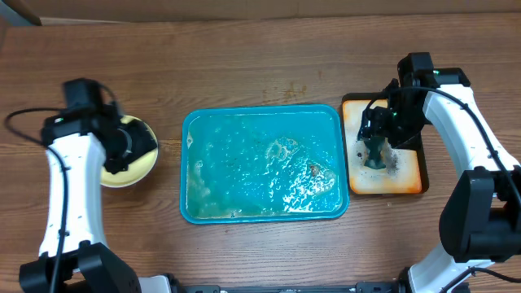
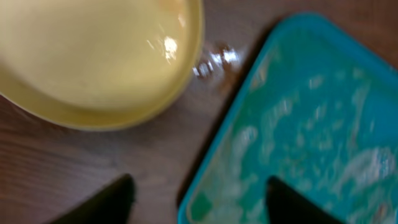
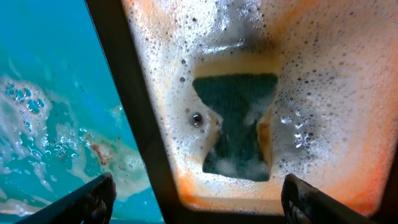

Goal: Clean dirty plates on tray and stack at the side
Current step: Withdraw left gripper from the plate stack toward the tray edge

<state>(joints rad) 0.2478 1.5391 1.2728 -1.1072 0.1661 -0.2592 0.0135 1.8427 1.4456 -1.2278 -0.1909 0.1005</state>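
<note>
Overhead view: left claw [image 2: 199, 202] hung open, empty, over the pale yellow-green round plate [image 1: 140, 167] at frame left; right claw [image 3: 199, 193] gaped emptily above the dark green foam-soaked sponge [image 3: 236, 124]. Stacking looked done; the right claw was due to close at the sponge.

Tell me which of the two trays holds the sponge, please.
The smaller orange tray at the table's right holds the green sponge. The large teal tray in the middle holds only soapy water.

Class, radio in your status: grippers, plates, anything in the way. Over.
Left gripper open beside pale yellow plate, left of teal tray. Right gripper open over sponge on orange tray. Teal tray holds suds, no plates; nothing blocking.
</note>
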